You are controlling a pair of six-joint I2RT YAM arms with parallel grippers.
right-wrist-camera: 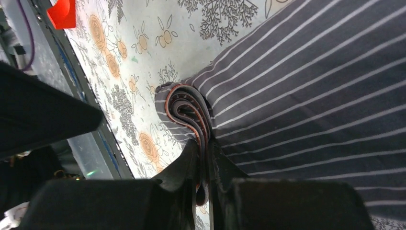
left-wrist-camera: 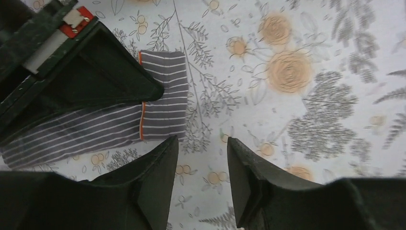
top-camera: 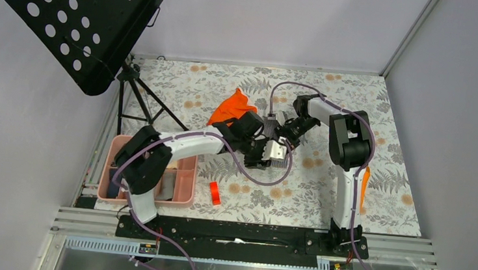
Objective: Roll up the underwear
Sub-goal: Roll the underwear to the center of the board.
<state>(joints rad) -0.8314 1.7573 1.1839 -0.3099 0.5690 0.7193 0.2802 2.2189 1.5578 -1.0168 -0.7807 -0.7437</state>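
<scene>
The grey striped underwear [right-wrist-camera: 311,86] lies flat on the floral cloth, with its orange-trimmed edge curled into a small roll [right-wrist-camera: 186,112]. My right gripper [right-wrist-camera: 203,153] is shut on that rolled edge. In the left wrist view the same garment [left-wrist-camera: 163,103] lies as a folded strip, and a right finger [left-wrist-camera: 105,76] rests on it. My left gripper [left-wrist-camera: 202,143] hovers just beside the strip's end, open with nothing between its fingers. From above, both grippers meet mid-table, the left [top-camera: 266,155] and the right [top-camera: 287,131], over the grey garment [top-camera: 278,153]. A bright orange underwear [top-camera: 232,107] lies crumpled behind them.
A pink tray [top-camera: 182,198] holding dark garments stands at the near left. A small red block [top-camera: 215,193] lies to the right of it. An orange cylinder [top-camera: 365,185] lies by the right arm. A black music stand [top-camera: 77,16] rises at the back left.
</scene>
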